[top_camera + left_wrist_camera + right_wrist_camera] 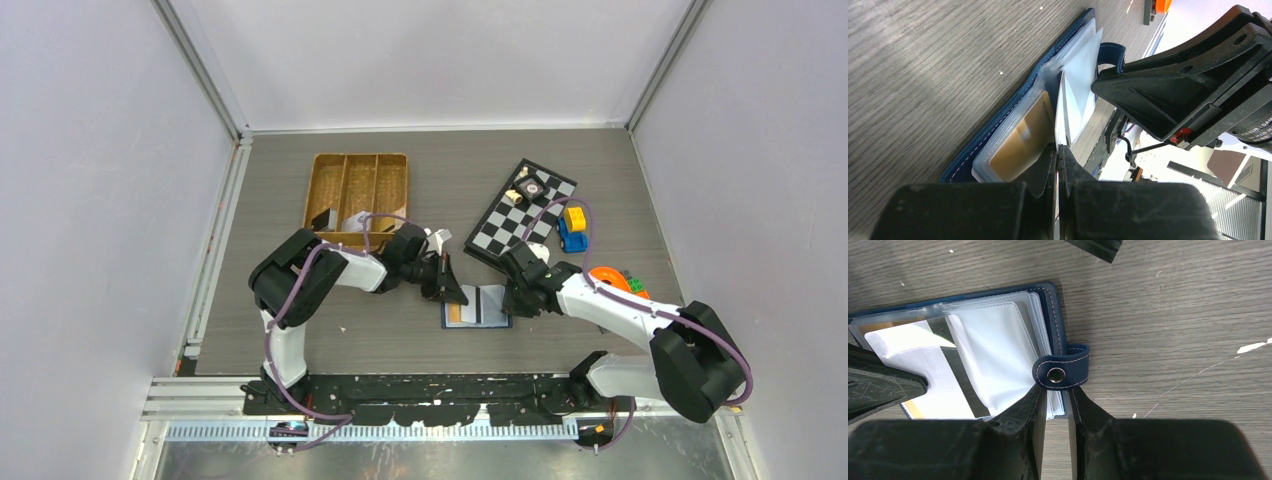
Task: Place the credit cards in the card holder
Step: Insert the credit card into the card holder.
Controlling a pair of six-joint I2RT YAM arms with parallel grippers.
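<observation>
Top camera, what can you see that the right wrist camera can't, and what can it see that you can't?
Only the top camera shows the wicker tray, the checkerboard and the blue toy car. Only the right wrist camera shows the snap tab and the clear sleeves up close. Both show the open card holder with an orange-tan card tucked inside.

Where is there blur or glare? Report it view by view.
Left wrist: left gripper soft near the lens, table grain sharp, far background blown out. Right wrist: sheen across the open card holder, right gripper blurred. Top external: even light, faint shadows.
</observation>
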